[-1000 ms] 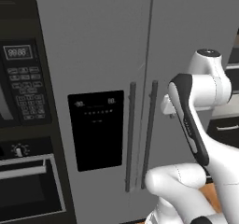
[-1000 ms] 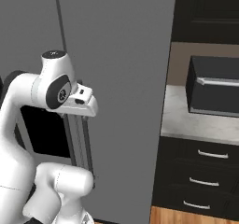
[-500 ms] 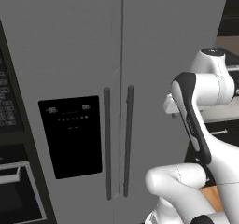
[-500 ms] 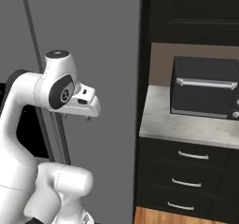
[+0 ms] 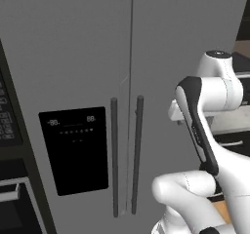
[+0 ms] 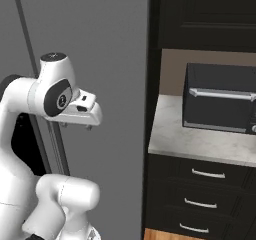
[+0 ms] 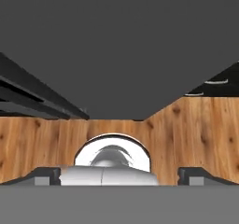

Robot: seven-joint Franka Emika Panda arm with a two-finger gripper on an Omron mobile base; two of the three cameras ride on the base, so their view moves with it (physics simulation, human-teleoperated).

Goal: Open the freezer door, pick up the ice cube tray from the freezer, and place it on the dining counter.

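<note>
the fridge stands shut in front of the robot, both doors flush. in the left base view the freezer door [image 5: 73,106] is the left one, with the black dispenser panel [image 5: 75,150] set low in it and its dark bar handle [image 5: 114,155] running upright just left of the centre seam. the plain door [image 5: 185,57] sits to the right of that seam with its own handle [image 5: 137,152] right beside the first, the two bars close together but apart.

the arm [image 5: 205,106] is folded up at the right of that view, elbow high, standing in front of the plain door and off to the right of the freezer handle, not touching either bar. in the right base view the hand [image 6: 80,111] juts out level from the wrist, in front of the grey fridge face [image 6: 100,59], pointing down rather than at the door.

looking along the gripper [image 7: 119,174], the two dark fingertips [image 7: 44,175] sit far out at the left and right of the hand view, so the jaws are spread wide with nothing between them. beyond them lie the wood floor [image 7: 196,134] and the flat grey fridge front [image 7: 121,45].

right of the fridge in the right base view, a black toaster oven [image 6: 220,104] sits on a pale stone worktop [image 6: 190,144] over dark drawers [image 6: 205,194].
</note>
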